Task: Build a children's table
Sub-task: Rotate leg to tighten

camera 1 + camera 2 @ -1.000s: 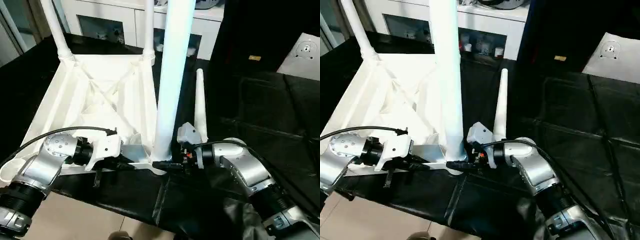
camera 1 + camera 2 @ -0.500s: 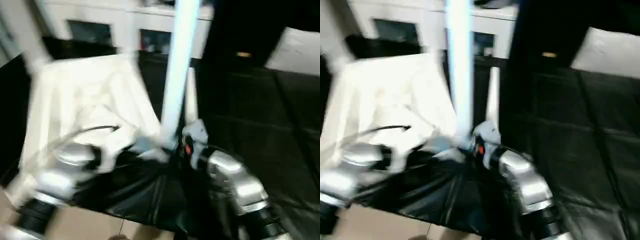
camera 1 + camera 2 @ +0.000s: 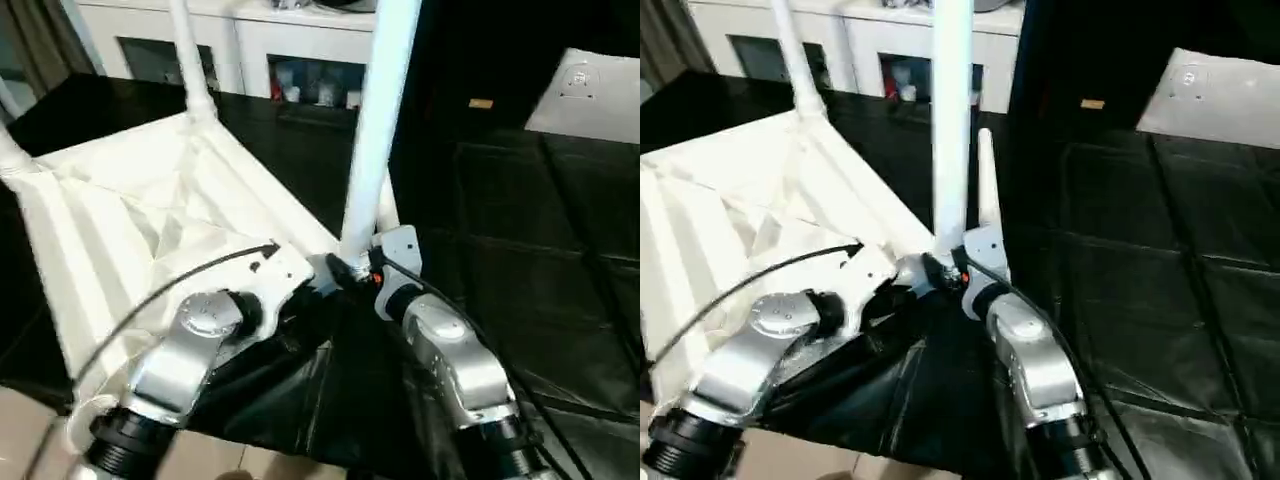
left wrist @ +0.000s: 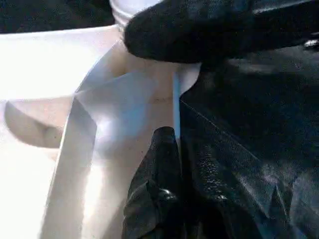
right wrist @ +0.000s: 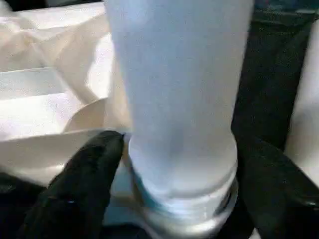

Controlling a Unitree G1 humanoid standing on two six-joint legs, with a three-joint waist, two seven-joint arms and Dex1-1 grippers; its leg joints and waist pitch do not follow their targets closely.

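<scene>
The white table top (image 3: pixel 130 210) lies upside down with its ribbed underside up. A leg (image 3: pixel 190 60) stands in a far corner and another at the left edge (image 3: pixel 10 150). At the near right corner a third leg (image 3: pixel 378 130) stands upright in its socket. My right gripper (image 5: pixel 182 164) is open, one black finger (image 5: pixel 84 184) on each side of that leg's base. My left gripper (image 4: pixel 174 149) is shut on the table top's rim (image 4: pixel 175 107) beside the same corner. A loose leg (image 3: pixel 986 190) lies on the black cloth behind it.
A white cabinet (image 3: pixel 300 50) with glass-fronted compartments stands at the back. Black cloth (image 3: pixel 520 250) covers the work surface to the right. A white panel (image 3: pixel 590 95) lies at the back right. Beige floor (image 3: pixel 30 430) shows below the near edge.
The table top has turned on the black cloth. Both grippers stay at the near right corner. The right gripper's fingers now stand slightly wider around the leg's base.
</scene>
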